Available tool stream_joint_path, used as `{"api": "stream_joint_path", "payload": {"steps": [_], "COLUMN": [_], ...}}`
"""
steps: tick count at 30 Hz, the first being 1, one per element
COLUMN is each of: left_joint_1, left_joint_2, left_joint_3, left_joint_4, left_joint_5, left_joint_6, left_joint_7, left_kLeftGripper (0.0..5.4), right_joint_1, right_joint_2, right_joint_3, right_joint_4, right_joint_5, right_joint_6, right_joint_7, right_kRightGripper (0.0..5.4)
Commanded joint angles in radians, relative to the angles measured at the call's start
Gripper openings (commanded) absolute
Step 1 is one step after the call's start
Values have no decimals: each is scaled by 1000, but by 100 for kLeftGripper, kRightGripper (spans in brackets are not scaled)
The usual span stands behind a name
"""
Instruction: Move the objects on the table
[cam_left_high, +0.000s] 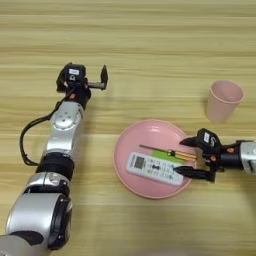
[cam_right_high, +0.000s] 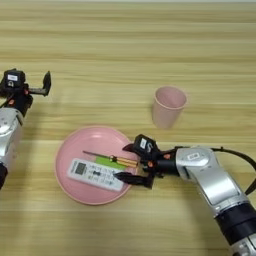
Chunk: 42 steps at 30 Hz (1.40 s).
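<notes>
Broad light wood-grain tabletop with horizontal plank lines, filling both views. Large round pink plate near centre, carrying three things: white remote control with buttons lying slantwise across the near half; small flat green rectangular block just behind it, partly hidden by it; thin screwdriver with an orange-yellow handle lying across the block, handle toward the right rim. Pink plastic cup upright, mouth up, beyond and to the right of the plate, apart from it. Right gripper at the plate's right rim, low, two black fingers spread wide: one near the screwdriver handle, the other beside the remote's right end; contact with either not discernible. Left gripper well apart on the far left, above bare wood, fingers parted, holding nothing. Right forearm and elbow shown in full only in right eye view; left arm down to the shoulder only in left eye view. Open wood all round the plate and behind the cup.
</notes>
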Motion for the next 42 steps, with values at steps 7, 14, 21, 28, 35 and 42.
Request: {"api": "stream_joint_path", "payload": {"steps": [7,14,21,28,35,42], "left_joint_1": [-16,-13,-12,-13,-14,-17], "left_joint_2": [4,0,-2,-2,-3,-4], "left_joint_3": [-2,-3,-2,-2,-2,-2], "left_joint_4": [4,4,2,3,4,10], "left_joint_5": [5,5,2,-1,0,1], "left_joint_6": [-1,-4,-4,-6,-7,-9], "left_joint_7": [-9,-10,-14,-16,-16,-13], "left_kLeftGripper": [540,540,540,540,540,540], "right_joint_1": [-8,-7,-7,-12,-32,-26], "right_joint_2": [-2,-2,1,6,32,31], "right_joint_3": [2,-1,-6,-20,-100,-257], "right_joint_4": [9,8,1,-18,-58,-119], "right_joint_5": [-21,-26,-27,-16,34,124], "right_joint_6": [3,-1,-7,-7,-5,17], "right_joint_7": [0,-2,-2,-8,-51,-126], "right_kRightGripper": [297,219,137,91,91,91]}}
